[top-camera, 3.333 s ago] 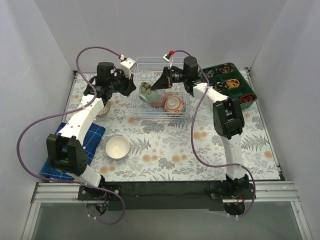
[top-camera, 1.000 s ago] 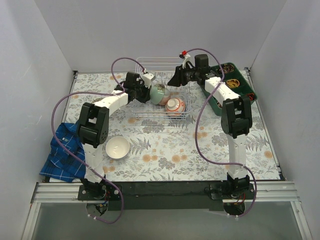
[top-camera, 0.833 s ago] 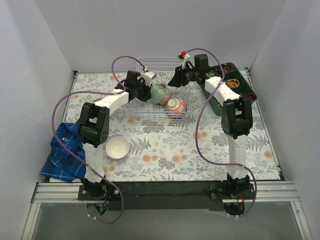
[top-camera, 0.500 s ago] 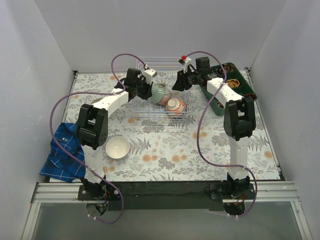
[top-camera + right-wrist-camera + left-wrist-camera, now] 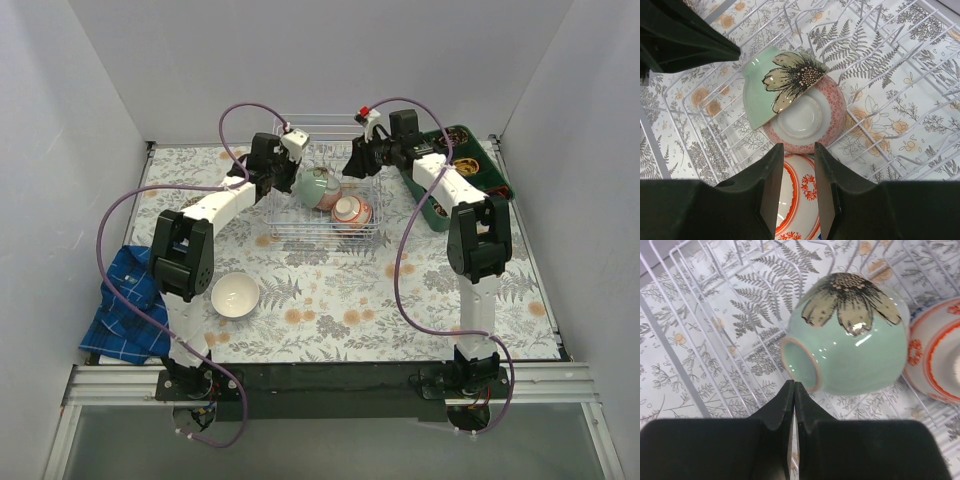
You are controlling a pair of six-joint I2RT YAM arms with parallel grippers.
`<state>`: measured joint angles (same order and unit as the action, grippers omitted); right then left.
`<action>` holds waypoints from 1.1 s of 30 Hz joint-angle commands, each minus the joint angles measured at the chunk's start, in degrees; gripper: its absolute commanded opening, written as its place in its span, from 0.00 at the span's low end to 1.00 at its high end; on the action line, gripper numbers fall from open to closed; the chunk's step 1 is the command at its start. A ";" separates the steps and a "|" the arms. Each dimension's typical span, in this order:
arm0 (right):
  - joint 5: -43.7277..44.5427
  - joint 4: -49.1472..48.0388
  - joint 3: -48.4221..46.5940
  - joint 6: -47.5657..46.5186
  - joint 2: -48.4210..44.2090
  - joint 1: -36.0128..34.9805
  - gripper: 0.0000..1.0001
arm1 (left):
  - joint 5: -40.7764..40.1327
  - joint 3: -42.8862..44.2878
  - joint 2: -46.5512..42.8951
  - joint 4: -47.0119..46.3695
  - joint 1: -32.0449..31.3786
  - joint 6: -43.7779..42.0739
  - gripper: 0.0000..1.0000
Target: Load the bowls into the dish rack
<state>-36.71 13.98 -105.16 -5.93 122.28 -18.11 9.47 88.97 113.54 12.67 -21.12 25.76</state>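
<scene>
The dish rack (image 5: 283, 225) of pale wire stands at the back centre. In it a mint green bowl (image 5: 316, 187) with a dark flower lies on its side against a pinkish-red patterned bowl (image 5: 805, 122). An orange-red patterned bowl (image 5: 350, 211) sits beside them. My left gripper (image 5: 292, 181) is shut and empty, its tips (image 5: 794, 386) just short of the mint bowl's foot (image 5: 799, 365). My right gripper (image 5: 353, 168) is open and empty above the rack, its gap (image 5: 799, 150) over the orange-red bowl (image 5: 800, 200). A plain white bowl (image 5: 236, 295) sits on the table at the near left.
A dark green compartmented tray (image 5: 470, 190) stands to the right of the rack, under my right arm. A blue checked cloth (image 5: 125, 305) lies at the left edge. The table has a fern-print cover (image 5: 330, 300).
The right gripper let go of the mint bowl and backed off right. The left arm swung over to the rack; in the last second its gripper edged back and the bowl tipped slightly.
</scene>
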 commanded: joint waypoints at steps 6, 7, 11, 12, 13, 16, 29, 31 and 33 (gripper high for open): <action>1.99 -1.32 5.75 -2.50 -5.91 -0.44 0.38 | -0.69 8.67 7.39 -3.62 0.03 0.70 0.00; 2.25 -1.06 6.20 -2.85 -6.17 -0.44 0.39 | -0.51 9.55 8.01 -3.61 0.03 0.87 0.00; 3.22 -0.71 6.90 -3.29 -7.23 -0.17 0.39 | 0.37 12.54 10.04 -3.61 -0.14 1.48 0.00; 3.31 -0.71 6.90 -3.38 -7.23 -0.09 0.39 | 0.63 13.33 10.21 -3.53 -0.32 1.66 0.00; 3.48 -0.79 6.90 -3.47 -7.32 -0.17 0.39 | 1.15 13.42 10.13 -3.61 -0.41 1.84 0.00; 4.01 -0.71 6.73 -3.73 -7.14 -0.17 0.39 | 3.35 13.60 9.86 -3.35 -1.11 2.10 0.00; 6.03 -0.53 7.16 -4.17 -6.44 0.00 0.40 | 5.29 14.56 10.92 -3.00 -5.85 3.60 0.00; 6.12 -0.53 7.43 -4.17 -6.44 0.00 0.40 | 5.38 14.74 11.27 -2.73 -6.03 3.95 0.00; 6.30 -0.35 7.43 -4.44 -6.53 0.09 0.40 | 5.38 14.66 11.36 -2.39 -6.38 4.04 0.00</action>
<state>-31.03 13.98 -98.10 -9.28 118.32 -18.39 12.23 102.10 124.42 8.95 -25.67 28.82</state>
